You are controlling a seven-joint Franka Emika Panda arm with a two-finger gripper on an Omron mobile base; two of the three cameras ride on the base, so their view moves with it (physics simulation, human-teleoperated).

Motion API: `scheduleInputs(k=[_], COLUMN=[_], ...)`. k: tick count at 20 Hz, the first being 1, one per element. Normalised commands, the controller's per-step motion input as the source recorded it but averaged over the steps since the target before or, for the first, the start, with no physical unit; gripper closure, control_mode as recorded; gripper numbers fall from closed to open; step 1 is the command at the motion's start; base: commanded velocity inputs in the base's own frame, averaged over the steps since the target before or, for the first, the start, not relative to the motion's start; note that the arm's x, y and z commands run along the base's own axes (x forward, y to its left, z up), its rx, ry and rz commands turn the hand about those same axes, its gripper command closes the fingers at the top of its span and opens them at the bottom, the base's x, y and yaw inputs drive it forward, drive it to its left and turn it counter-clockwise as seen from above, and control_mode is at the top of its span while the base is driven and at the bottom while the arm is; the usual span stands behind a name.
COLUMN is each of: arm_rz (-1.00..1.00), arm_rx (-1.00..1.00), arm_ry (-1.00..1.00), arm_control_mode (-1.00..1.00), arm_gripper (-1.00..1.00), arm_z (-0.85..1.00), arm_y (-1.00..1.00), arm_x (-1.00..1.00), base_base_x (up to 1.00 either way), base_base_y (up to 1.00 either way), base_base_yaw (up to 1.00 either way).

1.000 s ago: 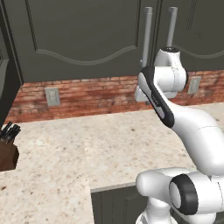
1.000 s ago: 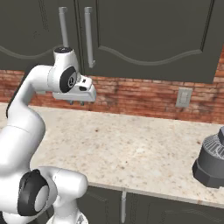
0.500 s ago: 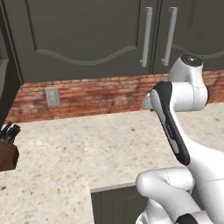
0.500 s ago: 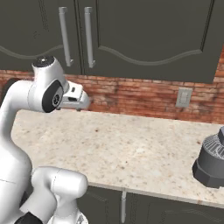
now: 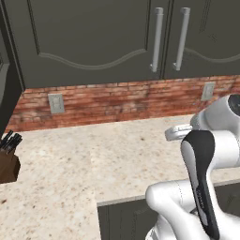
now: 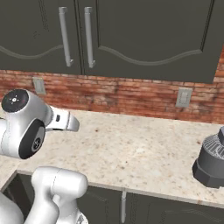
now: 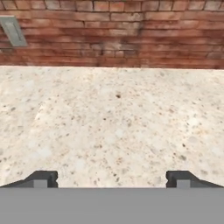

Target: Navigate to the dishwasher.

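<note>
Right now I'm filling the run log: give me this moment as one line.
phase: navigating | gripper: open, holding nothing, over counter | facing: brick backsplash | nearby: knife block

Ahead of my gripper the counter lies bare up to the brick wall. A knife block stands far left, a grey appliance far right, and dark cabinets hang overhead.
</note>
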Motion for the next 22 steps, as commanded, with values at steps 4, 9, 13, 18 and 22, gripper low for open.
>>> scheduleInputs(k=[4,9,13,18,22], arm_rz=[0.0,0.0,0.0,0.0,0.0], arm_rx=[0.0,0.0,0.0,0.0,0.0], arm_ry=[0.0,0.0,0.0,0.0,0.0], arm_control_mode=[1.0,1.0,1.0,1.0,1.0], arm_gripper=[-1.0,-1.0,-1.0,-1.0,-1.0], arm_z=[0.0,0.0,0.0,0.0,0.0], arm_y=[0.0,0.0,0.0,0.0,0.0], arm_x=[0.0,0.0,0.0,0.0,0.0], base_base_x=[-0.71,-0.37,0.0,0.0,0.0], base_base_y=[-0.62,-0.9,-0.38,-0.1,-0.01], base_base_yaw=[-0.21,-0.6,-0.88,-0.98,-1.0])
